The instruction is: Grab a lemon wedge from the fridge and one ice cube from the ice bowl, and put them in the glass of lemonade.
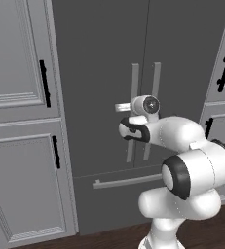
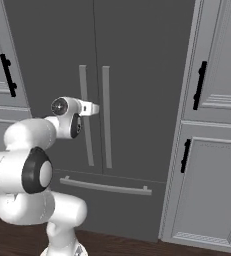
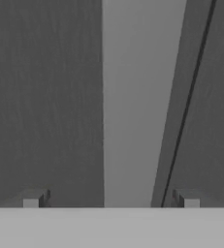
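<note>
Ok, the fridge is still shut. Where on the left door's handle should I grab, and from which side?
Take the left door's handle, the upright pale bar left of the door seam, around mid-height where the open gripper already faces it. Come straight in from the front with one finger on each side of the bar. It is a long, narrow, vertical bar, so a horizontal pinch across it should hold. The fridge is closed.

The big dark grey fridge fills the middle, with both doors shut. Two long pale handles run down side by side, and another bar lies across the drawer below. The white arm reaches in from the left, its hand open in front of the left handle. Grey cupboards with black handles stand on the right.
</note>
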Tool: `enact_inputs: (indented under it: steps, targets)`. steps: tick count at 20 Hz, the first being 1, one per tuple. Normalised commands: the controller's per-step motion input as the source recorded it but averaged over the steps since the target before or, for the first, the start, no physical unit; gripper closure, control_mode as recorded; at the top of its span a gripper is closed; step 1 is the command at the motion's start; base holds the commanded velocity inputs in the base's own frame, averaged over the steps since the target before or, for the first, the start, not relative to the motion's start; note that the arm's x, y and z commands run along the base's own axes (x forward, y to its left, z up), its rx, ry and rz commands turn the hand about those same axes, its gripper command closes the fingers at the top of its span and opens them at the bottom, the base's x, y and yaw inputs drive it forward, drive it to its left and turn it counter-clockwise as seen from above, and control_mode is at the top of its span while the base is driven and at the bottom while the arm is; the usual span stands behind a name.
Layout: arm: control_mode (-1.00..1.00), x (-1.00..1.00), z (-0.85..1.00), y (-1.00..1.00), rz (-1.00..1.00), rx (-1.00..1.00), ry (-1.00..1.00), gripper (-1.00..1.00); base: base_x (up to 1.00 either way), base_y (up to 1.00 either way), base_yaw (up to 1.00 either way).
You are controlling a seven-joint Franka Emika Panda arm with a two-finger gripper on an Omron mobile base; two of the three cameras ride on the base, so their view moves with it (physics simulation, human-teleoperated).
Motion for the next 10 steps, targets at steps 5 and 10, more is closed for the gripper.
enact_inputs:
  steps: [5,10]
  targets:
    - [-1.0,0.53,-0.07,0.0,0.0,0.0,-0.01,-1.0,0.0,0.0,0.0]
    - [-1.0,0.53,-0.15,0.0,0.0,0.0,-0.07,-1.0,0.0,0.0,0.0]
